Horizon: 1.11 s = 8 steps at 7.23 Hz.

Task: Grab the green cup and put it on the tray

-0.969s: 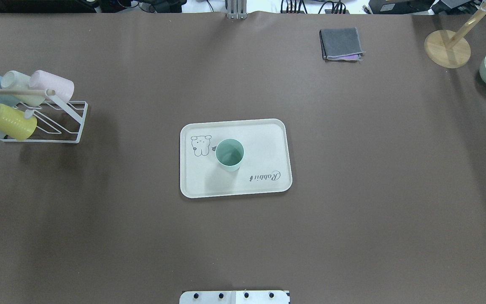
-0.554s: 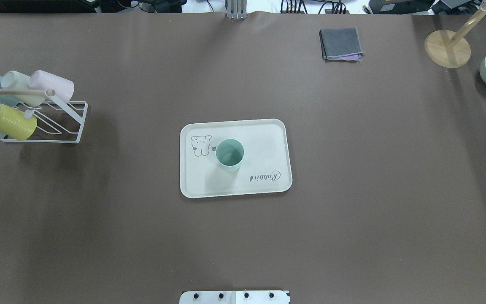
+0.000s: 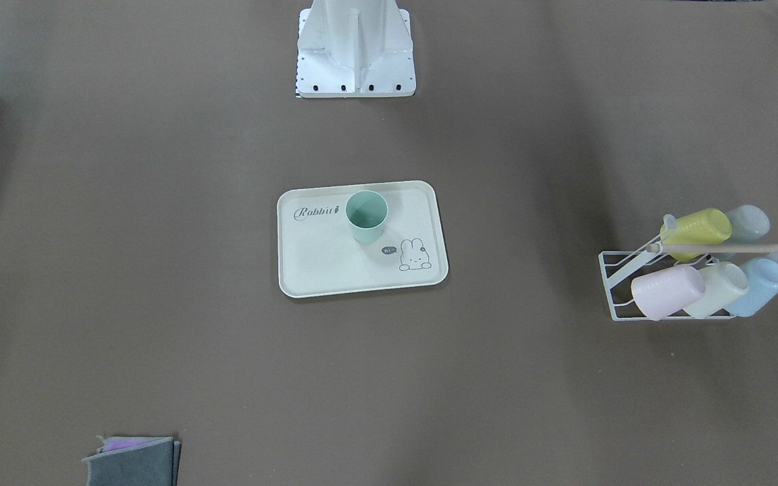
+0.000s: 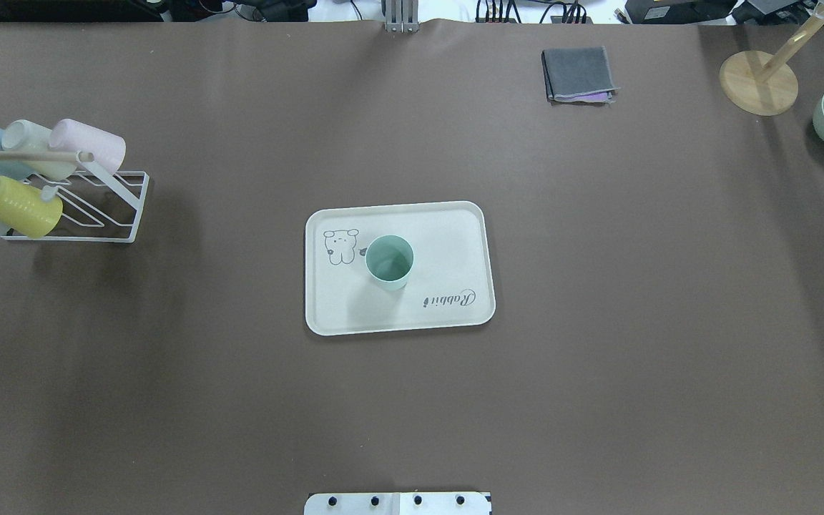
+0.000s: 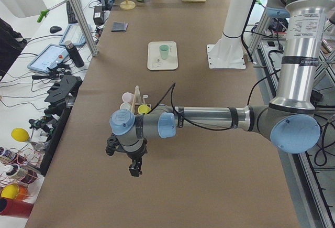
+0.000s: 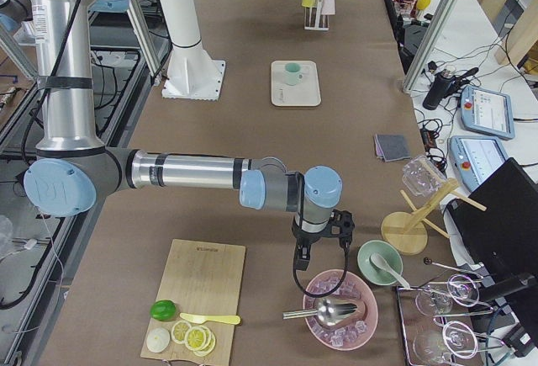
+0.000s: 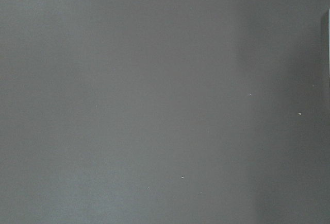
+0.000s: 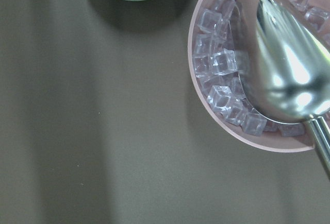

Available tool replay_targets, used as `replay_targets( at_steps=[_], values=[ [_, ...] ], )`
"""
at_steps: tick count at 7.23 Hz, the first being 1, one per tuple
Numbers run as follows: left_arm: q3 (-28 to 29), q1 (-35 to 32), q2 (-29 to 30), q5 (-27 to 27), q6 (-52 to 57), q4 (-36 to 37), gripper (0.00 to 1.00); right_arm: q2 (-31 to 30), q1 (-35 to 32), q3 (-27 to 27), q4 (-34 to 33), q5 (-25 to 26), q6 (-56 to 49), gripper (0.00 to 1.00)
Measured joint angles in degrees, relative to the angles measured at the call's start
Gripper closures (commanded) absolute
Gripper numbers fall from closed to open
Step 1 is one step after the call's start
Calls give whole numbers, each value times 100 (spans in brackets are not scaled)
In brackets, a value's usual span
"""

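Hovering empty, left gripper (image 5: 130, 162) and right gripper (image 6: 320, 244) touch nothing; opening unclear.

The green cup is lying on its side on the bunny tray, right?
Not quite. The green cup is on the bunny tray, but it stands upright with its mouth up, not on its side. The overhead exterior view shows this.

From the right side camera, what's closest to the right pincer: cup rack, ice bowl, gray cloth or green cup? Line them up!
1. Ice bowl, just beside the right pincer.
2. Gray cloth, near the table's edge.
3. Green cup, on the tray mid-table.
4. Cup rack, at the far end.
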<state>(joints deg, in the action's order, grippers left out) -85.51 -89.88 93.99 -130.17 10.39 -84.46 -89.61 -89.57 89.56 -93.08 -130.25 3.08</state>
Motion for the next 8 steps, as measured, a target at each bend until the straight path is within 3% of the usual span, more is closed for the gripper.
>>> replay_targets(
  at_steps=[8],
  values=[
    [31,-61,29,1,-217,0,2,5,1,5,0,0,9,0]
  ],
)
